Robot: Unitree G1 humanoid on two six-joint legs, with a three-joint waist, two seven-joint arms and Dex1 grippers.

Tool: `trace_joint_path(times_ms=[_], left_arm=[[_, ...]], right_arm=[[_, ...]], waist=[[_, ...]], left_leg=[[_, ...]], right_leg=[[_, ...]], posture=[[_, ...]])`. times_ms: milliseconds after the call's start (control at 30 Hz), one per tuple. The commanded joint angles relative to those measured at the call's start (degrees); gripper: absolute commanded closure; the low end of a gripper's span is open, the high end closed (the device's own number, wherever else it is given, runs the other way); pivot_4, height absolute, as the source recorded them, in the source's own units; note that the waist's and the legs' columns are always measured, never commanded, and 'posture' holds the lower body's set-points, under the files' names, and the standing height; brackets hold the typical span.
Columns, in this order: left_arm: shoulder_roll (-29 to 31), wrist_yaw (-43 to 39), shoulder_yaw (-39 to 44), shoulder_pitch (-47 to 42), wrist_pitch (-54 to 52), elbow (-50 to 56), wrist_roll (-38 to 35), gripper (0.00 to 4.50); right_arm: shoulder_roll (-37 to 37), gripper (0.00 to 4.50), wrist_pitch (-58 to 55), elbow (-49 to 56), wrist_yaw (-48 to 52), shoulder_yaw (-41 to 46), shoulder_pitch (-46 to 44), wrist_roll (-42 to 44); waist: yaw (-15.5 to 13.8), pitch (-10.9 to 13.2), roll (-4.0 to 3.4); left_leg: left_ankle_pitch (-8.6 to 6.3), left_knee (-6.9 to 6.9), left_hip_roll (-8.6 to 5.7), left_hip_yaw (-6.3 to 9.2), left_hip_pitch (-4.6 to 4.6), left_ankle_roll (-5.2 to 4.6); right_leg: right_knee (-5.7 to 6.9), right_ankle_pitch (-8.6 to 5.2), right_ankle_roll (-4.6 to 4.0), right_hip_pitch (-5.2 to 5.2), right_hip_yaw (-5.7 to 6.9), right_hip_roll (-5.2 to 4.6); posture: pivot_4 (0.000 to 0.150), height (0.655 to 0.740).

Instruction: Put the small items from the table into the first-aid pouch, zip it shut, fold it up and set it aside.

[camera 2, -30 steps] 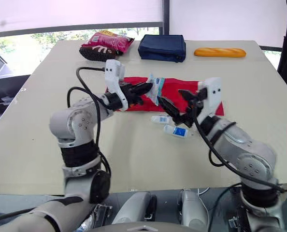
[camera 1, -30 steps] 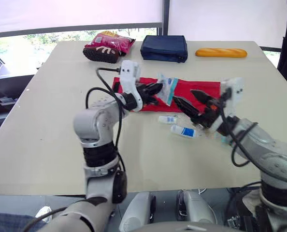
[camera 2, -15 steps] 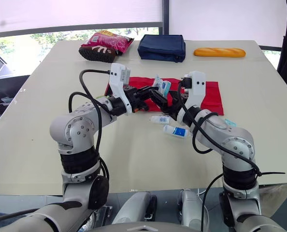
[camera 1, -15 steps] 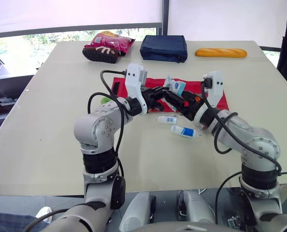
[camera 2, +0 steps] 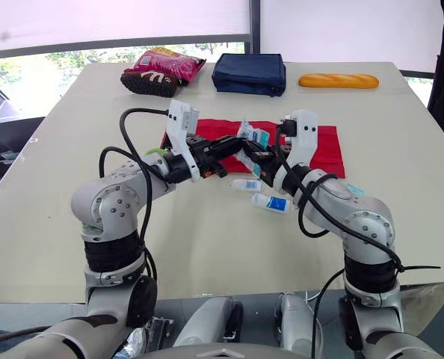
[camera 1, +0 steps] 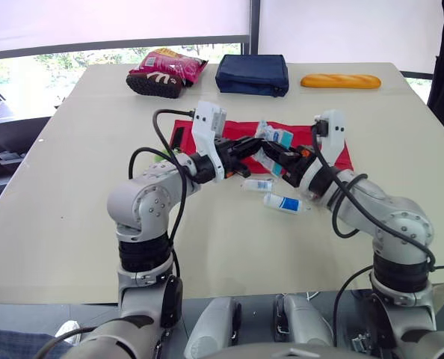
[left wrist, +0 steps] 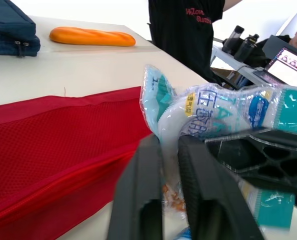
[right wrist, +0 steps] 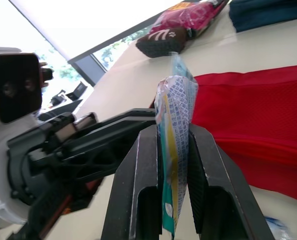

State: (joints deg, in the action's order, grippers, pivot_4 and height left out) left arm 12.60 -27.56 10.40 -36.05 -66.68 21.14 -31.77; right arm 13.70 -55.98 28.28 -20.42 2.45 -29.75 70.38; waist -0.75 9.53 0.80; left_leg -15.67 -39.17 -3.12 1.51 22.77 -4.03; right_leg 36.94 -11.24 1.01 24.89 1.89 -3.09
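Plastic packet (left wrist: 203,115), long axis crosswise, near pouch (left wrist: 48,130)

Over the near edge of the red pouch (camera 2: 327,146) I have little room. My left gripper (camera 1: 256,146) and right gripper (camera 1: 270,155) meet tip to tip there, the fingers of both pinched onto one clear packet (camera 1: 274,137), and each arm bars the other's way across. Just in front of them two small tubes (camera 1: 258,184) (camera 1: 284,203) lie in the path. A snack bag (camera 1: 166,71), navy pouch (camera 1: 253,75) and bread loaf (camera 1: 340,81) line the far edge. The tabletop (camera 1: 57,187) left of my left arm lies wide open.
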Motion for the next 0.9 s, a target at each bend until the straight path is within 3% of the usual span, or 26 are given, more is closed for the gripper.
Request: trace_joint_path(times_ms=[33, 100, 200, 233, 367, 533, 733, 900], left_arm=[[2.9, -2.2, 0.8, 0.8, 2.8, -0.2, -2.0, 1.98], [5.2, -4.0, 0.4, 1.5, 5.1, -0.3, -1.6, 1.42], [10.5, -9.1, 0.3, 2.9, 9.4, -2.1, -1.3, 0.19], [12.7, -11.5, 0.2, 3.5, 11.3, -3.1, -0.9, 0.04], [23.5, -23.0, -2.9, 5.8, 28.2, -13.2, 5.7, 0.04], [30.2, -30.3, -8.1, 2.5, 52.9, -33.9, 17.5, 0.04], [30.6, -34.2, -12.7, -11.4, 70.5, -64.7, 26.2, 0.04], [29.3, -30.3, -17.7, -21.4, 81.9, -83.4, 35.5, 0.04]], right_arm=[[1.4, 4.35, 0.5, 2.1, 0.1, 2.4, 0.3, 2.0], [2.5, 4.35, 0.2, 2.5, 0.4, 3.3, 1.3, 3.1], [6.1, 4.35, -0.3, 3.6, 2.1, 5.2, 3.8, 6.0], [7.6, 4.35, -0.6, 4.0, 2.9, 6.0, 4.8, 7.2], [15.4, 4.35, -0.4, 6.9, 8.7, 9.7, 11.1, 12.0], [22.4, 4.35, 2.9, 11.3, 21.2, 13.1, 18.9, 8.4], [26.6, 4.35, 5.7, 12.2, 28.6, 13.5, 22.6, 3.8], [26.1, 4.35, 7.2, 12.7, 29.3, 12.3, 22.7, 2.6]], waist=[[0.0, 0.0, 0.0], [0.0, 0.0, 0.0], [0.0, 0.0, -0.01], [0.0, 0.0, -0.01], [-0.1, 0.0, -0.06], [-0.2, 0.0, -0.06], [-0.3, 0.1, 0.01], [-0.1, 0.1, 0.07]], left_leg=[[0.0, 0.0, 0.0, -0.01, 0.0, 0.0], [0.0, 0.0, 0.0, -0.01, 0.0, 0.0], [0.0, 0.03, 0.0, -0.01, 0.0, 0.0], [0.0, 0.04, 0.0, -0.02, 0.0, 0.0], [0.0, 0.13, 0.01, -0.04, -0.02, 0.0], [-0.03, 0.13, 0.05, -0.08, 0.01, -0.06], [-0.19, 0.06, 0.07, -0.05, 0.11, -0.35], [-0.25, 0.04, 0.05, -0.08, 0.13, -0.46]], right_leg=[[-0.01, 0.0, 0.0, 0.0, 0.0, 0.0], [-0.02, 0.0, 0.0, 0.0, 0.0, 0.0], [-0.02, 0.0, 0.0, 0.0, -0.01, -0.01], [-0.03, 0.0, 0.0, 0.0, -0.01, -0.01], [-0.11, -0.02, -0.02, 0.0, -0.02, -0.01], [-0.2, -0.02, 0.0, -0.02, -0.01, -0.02], [-0.24, -0.01, 0.04, -0.03, 0.14, -0.05], [-0.23, 0.0, 0.06, -0.03, 0.18, -0.11]], posture=[[0.15, 0.7395], [0.15, 0.7395], [0.15, 0.7395], [0.15, 0.7395], [0.15, 0.7395], [0.15, 0.7395], [0.15, 0.7395], [0.15, 0.7395]])
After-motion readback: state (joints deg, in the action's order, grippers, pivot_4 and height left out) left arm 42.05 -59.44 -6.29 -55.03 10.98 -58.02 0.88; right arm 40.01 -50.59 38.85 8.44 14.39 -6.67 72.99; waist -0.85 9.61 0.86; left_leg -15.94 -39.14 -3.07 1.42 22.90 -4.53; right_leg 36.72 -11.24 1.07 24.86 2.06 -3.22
